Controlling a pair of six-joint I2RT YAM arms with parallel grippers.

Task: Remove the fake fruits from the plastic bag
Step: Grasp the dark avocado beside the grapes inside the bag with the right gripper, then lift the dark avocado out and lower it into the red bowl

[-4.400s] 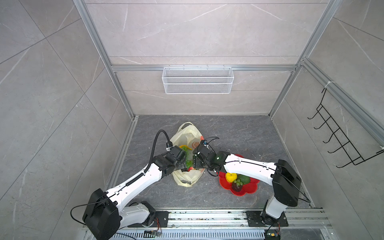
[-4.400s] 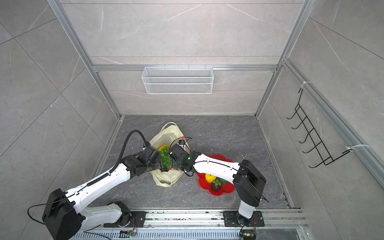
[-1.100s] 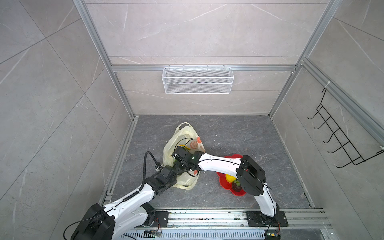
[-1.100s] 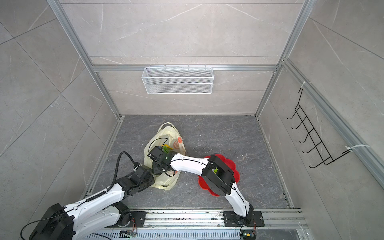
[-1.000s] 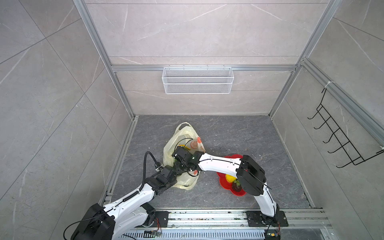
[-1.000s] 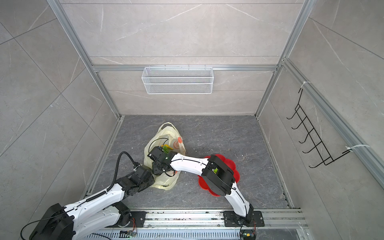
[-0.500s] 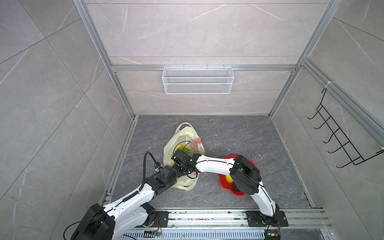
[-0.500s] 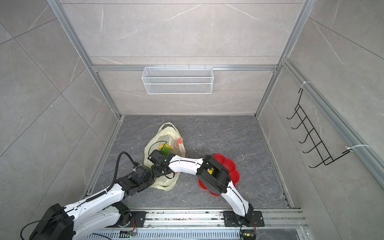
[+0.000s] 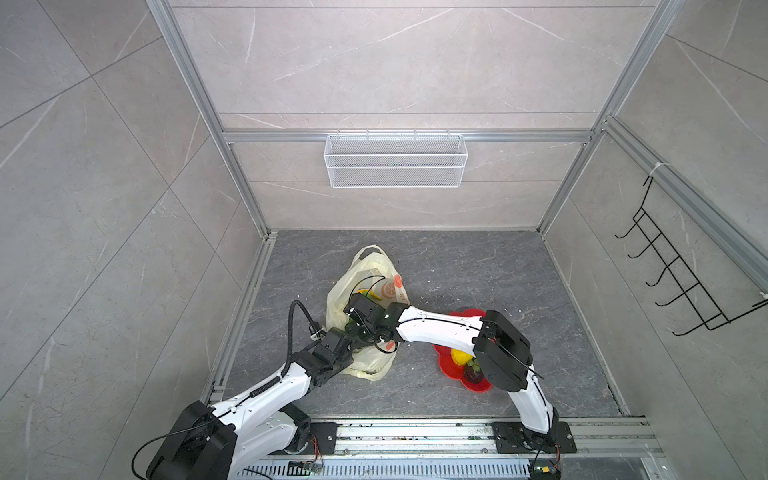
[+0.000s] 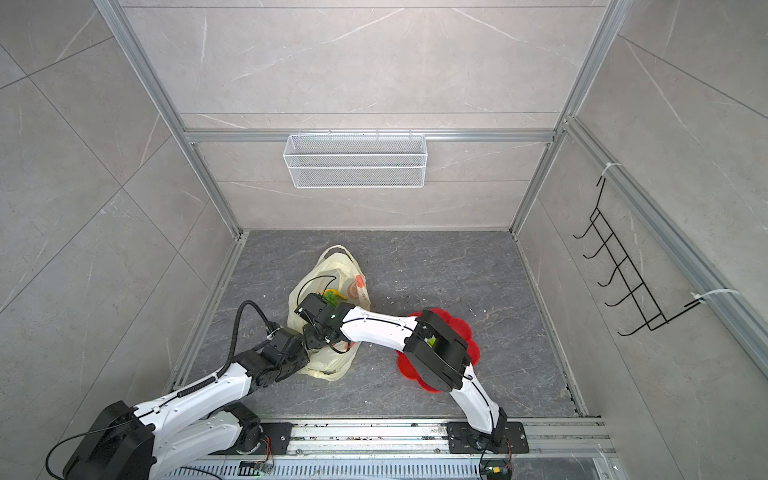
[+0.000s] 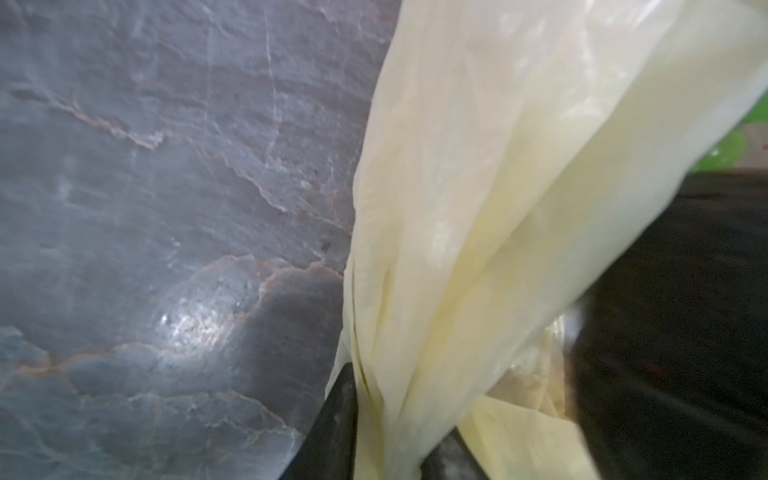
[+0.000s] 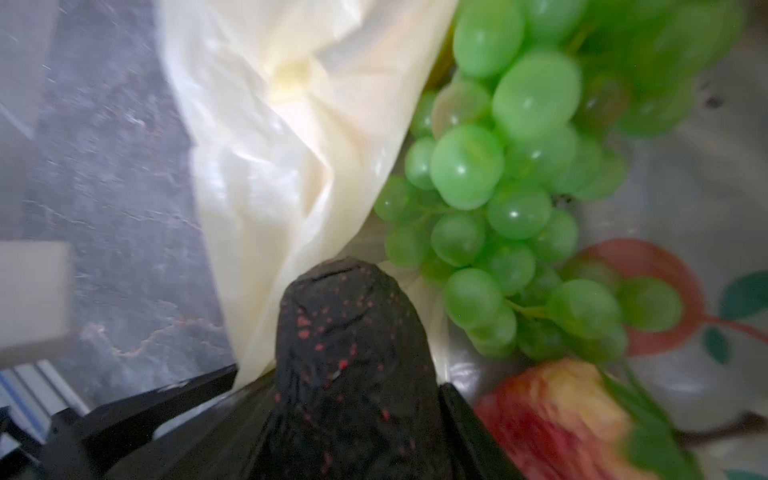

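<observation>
Left of the middle of the grey stone counter [image 9: 457,270], the plastic bag [image 9: 365,266] lies slumped and open, its handles towards the back wall in both top views. The left gripper [image 11: 388,436] is at the bag's near edge, and its wrist view shows the dark fingers [image 11: 336,415] clamped on a bunched fold of the pale yellow film. The right gripper [image 9: 365,326] reaches across the middle into the bag's mouth. Its wrist view shows a black, red-speckled fruit held between its two black fingers. That fruit sits between the bag's film [image 12: 270,145] and the green grape bunch [image 12: 498,187], which lies inside the bag just beside it. A red-and-yellow fruit [image 12: 552,411] lies close by on the bag's printed inner face. In a top view the grapes show as a green patch [image 10: 330,297] in the bag's opening. To the right of the bag, the red flower-shaped plate [image 9: 469,313] is partly covered by the right arm and holds a lobed yellow fruit [image 9: 459,356].
</observation>
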